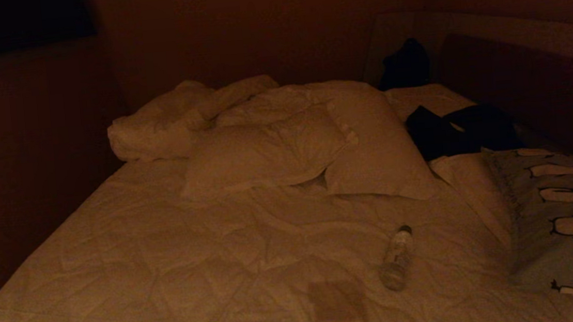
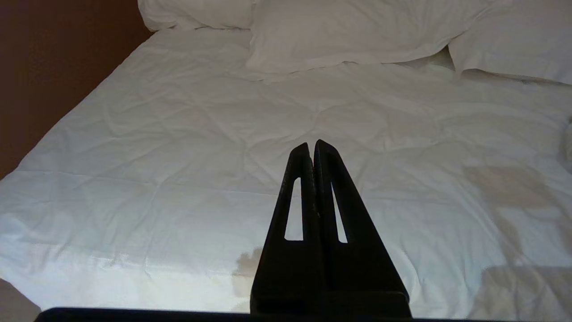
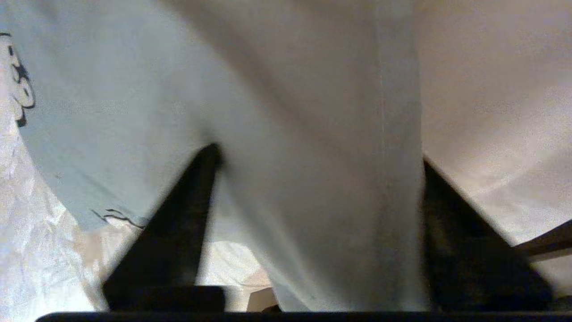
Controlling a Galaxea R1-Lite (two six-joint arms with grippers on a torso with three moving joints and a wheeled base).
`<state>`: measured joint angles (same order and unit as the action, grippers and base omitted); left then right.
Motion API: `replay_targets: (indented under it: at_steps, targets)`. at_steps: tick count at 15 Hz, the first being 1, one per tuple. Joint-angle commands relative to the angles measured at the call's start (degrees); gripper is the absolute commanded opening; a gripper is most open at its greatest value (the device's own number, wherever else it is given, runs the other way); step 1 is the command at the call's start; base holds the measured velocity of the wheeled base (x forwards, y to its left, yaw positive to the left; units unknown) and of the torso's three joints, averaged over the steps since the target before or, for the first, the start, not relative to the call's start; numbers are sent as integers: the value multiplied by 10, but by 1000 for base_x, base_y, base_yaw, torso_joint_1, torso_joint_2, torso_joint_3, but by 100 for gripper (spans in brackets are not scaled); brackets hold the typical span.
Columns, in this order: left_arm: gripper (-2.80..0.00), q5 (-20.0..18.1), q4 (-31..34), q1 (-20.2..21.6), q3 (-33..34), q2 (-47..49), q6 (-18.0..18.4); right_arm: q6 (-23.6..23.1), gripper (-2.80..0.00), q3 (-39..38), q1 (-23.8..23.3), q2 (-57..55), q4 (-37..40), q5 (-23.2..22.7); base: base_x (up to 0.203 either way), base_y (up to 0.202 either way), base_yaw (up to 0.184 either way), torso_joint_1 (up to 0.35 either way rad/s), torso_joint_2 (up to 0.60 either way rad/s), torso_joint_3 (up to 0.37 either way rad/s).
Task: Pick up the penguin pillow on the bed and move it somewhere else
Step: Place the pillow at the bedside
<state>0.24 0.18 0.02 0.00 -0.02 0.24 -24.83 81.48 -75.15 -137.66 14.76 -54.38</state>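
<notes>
**Right gripper straddling the penguin pillow's edge; left arm idle**

At 3 to 4 o'clock in the head view, the penguin pillow (image 1: pixel 556 220) lies along the right side of the bed (image 1: pixel 180 253), grey-blue, with a row of black-and-white penguins running down its length. Neither arm shows in that view.

Right wrist view: the right gripper (image 3: pixel 317 154) has its two dark fingers (image 3: pixel 178 223) spread wide, with a thick fold of the pillow's grey-blue cloth filling the gap between them. One finger presses into the fabric; the other lies along the fold's far edge. Whether the cloth is actually clamped cannot be told. Part of a penguin print shows at 9 o'clock of that picture.

Left wrist view: the left gripper (image 2: pixel 311 144) has its fingers pressed together, holding nothing, above the wrinkled white bedding near the foot of the bed.

Other items, head view:
- plastic bottle (image 1: pixel 397 258) lying on the quilt at 5 o'clock, just beside the pillow's left edge but apart from it
- two cream pillows (image 1: pixel 316 148) at centre
- rumpled duvet (image 1: pixel 169 122) at 11 o'clock
- dark clothing (image 1: pixel 463 130) at 2 o'clock, near the headboard (image 1: pixel 524 36)
</notes>
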Motion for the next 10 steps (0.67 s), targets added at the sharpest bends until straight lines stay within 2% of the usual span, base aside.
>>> replay_targets:
  at_steps: [1,10]
  targets:
    - [-280,0,0,0,0,0,0,-2,-280,-3,0,4,1,-3,0,0,0,0,0,0]
    - [-280,0,0,1,0,-1,0,7,-280,-7,0,11,1,-2,0,0,0,0,0,0]
